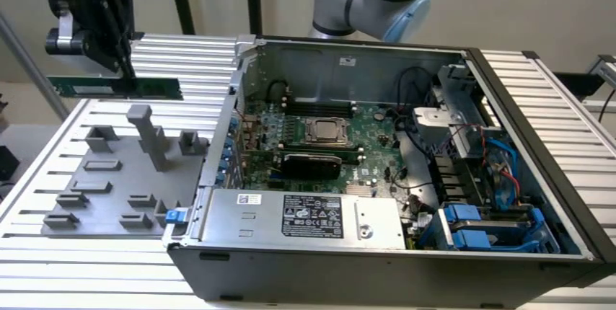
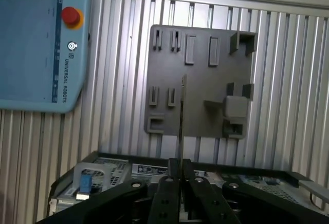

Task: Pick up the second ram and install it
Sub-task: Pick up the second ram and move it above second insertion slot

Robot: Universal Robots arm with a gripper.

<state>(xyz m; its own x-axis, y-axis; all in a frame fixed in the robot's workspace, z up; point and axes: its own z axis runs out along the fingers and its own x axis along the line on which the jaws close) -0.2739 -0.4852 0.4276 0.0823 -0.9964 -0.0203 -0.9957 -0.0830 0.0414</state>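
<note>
Noted gripper [image 1: 122,71] raised high over the grey fixture plate [image 1: 106,180], jaws clenched on the second ram [image 1: 115,87], pinched near the middle of its upper long edge. Hung below the jaws as a flat strip, long axis level, lower edge free; judged a hold meant to leave that edge clear for pressing into a slot. From the wrist view, saw the second ram [image 2: 181,116] edge-on as a thin dark line running straight out from between the fingers [image 2: 165,198], centred, no tilt noted. Touched nothing else: well above the plate's holder blocks, which lay directly under the jaws. Open computer case [image 1: 539,108] stood off to one side of the jaws, toward the exterior view's right, with the motherboard [image 1: 318,133] flat inside, well apart from the held strip. Possibly one module already seated in the long black slots [image 1: 308,157]; too dark there to be sure. Teach pendant [image 2: 36,44] lay on the slatted table [image 1: 58,267] beside the plate. Judged pick-up done, installation not yet.
</note>
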